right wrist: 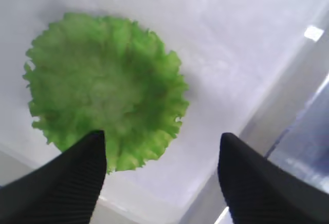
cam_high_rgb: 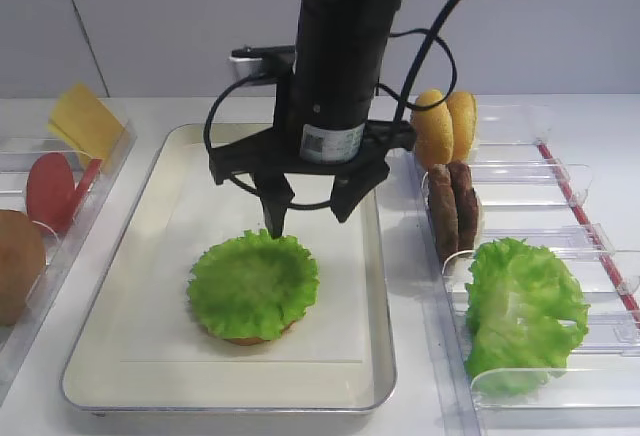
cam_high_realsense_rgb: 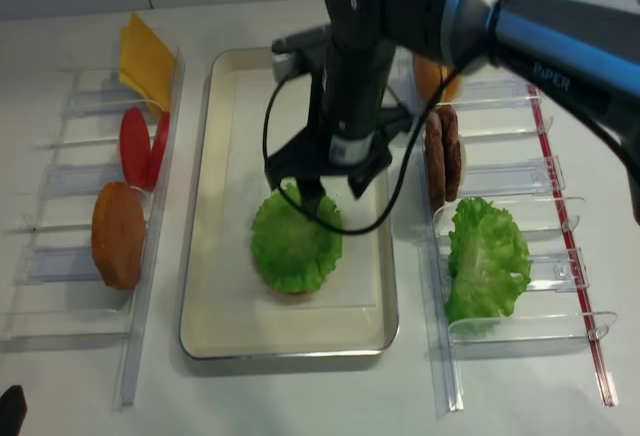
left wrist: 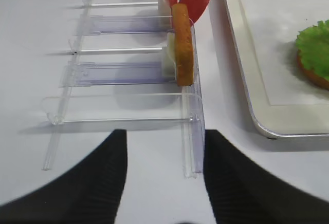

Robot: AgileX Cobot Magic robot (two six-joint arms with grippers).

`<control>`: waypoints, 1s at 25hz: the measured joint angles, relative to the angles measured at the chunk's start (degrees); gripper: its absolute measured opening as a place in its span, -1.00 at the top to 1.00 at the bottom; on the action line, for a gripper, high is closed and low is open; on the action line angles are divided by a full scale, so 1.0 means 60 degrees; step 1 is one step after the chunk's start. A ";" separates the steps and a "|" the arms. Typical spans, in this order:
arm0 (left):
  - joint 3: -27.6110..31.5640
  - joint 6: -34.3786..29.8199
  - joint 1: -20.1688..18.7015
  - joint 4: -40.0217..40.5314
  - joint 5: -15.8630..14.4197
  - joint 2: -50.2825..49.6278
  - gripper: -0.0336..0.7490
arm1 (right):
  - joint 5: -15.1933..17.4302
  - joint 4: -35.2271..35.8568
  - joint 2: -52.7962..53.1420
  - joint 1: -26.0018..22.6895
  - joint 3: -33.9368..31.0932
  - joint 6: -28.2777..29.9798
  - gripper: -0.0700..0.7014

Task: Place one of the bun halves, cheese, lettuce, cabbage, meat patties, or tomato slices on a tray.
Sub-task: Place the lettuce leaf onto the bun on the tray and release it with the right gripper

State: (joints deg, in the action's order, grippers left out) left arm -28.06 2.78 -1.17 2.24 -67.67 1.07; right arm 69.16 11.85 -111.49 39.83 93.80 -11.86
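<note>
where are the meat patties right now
In the exterior high view the meat patties stand on edge in the clear bin rack right of the tray, between the bun halves behind and the spare lettuce in front.

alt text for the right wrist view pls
A frilly bright green lettuce leaf lies on a bun half on the white paper liner of the silver metal tray, seen from above. The right gripper hovers over it, black jaws open and empty.

A bun half (left wrist: 183, 47) stands upright in the clear bin (left wrist: 128, 100) beside the tray (left wrist: 247, 90).
</note>
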 joint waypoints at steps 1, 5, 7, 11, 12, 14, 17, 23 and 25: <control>0.0000 0.0000 0.0000 0.0000 0.0000 0.0000 0.09 | 0.0058 -0.0201 0.0000 0.0000 0.0197 -0.0087 -0.43; 0.0000 0.0000 0.0000 0.0000 0.0000 0.0000 0.09 | 0.0133 -0.0413 0.0094 0.0000 0.0444 -0.0233 -0.43; 0.0000 0.0000 0.0000 0.0000 0.0000 0.0000 0.09 | 0.0189 -0.0434 0.0224 0.0000 0.0466 -0.0293 -0.43; 0.0000 0.0000 0.0000 0.0000 0.0000 0.0000 0.09 | 0.0246 -0.0620 0.0651 0.0000 0.0466 -0.0205 -0.41; 0.0000 0.0000 0.0000 0.0000 0.0000 0.0000 0.09 | 0.0247 -0.0685 0.0783 0.0000 0.0466 -0.0186 -0.41; 0.0000 0.0000 0.0000 0.0000 0.0000 0.0000 0.09 | 0.0247 -0.0810 0.1148 0.0000 0.0466 -0.0191 -0.40; 0.0000 0.0000 0.0000 0.0000 0.0000 0.0000 0.09 | 0.0268 -0.1103 0.1691 0.0000 0.0466 -0.0191 -0.39; 0.0000 0.0000 0.0000 0.0000 0.0000 0.0000 0.09 | 0.0342 -0.1876 0.2816 -0.0341 0.0466 -0.0191 -0.39; 0.0000 0.0000 0.0000 0.0000 0.0000 0.0000 0.09 | 0.0367 -0.1922 0.3209 -0.0783 0.0466 -0.0166 -0.39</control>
State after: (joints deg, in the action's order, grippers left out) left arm -28.06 2.78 -1.17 2.24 -67.67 1.07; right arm 71.36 0.32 -92.23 35.14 96.60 -12.85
